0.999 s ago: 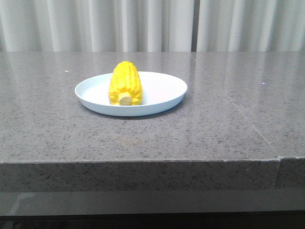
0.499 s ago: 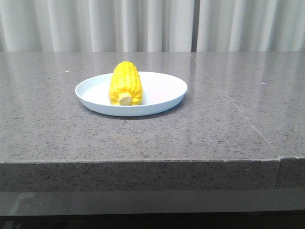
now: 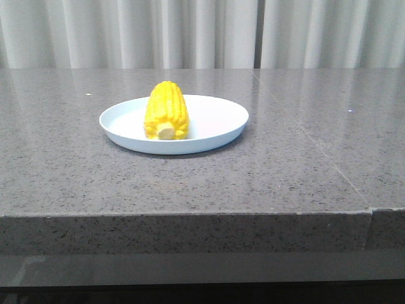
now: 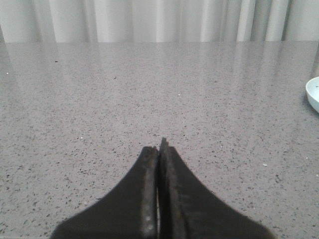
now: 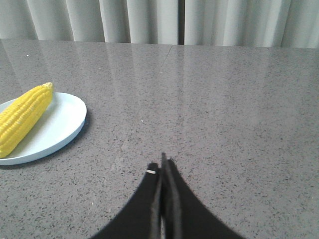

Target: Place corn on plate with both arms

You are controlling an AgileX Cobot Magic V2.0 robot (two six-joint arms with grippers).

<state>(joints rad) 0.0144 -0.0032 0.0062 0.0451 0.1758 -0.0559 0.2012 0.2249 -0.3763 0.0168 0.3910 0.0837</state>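
The bright yellow corn (image 3: pixel 166 111) lies on the pale blue-white plate (image 3: pixel 218 122) in the middle of the table, its cream stub end toward the camera. The corn (image 5: pixel 22 118) and the plate (image 5: pixel 62 124) also show in the right wrist view. Only the plate's rim (image 4: pixel 313 93) shows in the left wrist view. My left gripper (image 4: pixel 159 149) is shut and empty over bare table, well away from the plate. My right gripper (image 5: pixel 162 167) is shut and empty, apart from the plate. Neither arm shows in the front view.
The grey speckled stone table (image 3: pixel 304 171) has its front edge near the camera and a seam (image 3: pixel 329 161) running back on the right. White curtains (image 3: pixel 190 31) hang behind the table's far edge.
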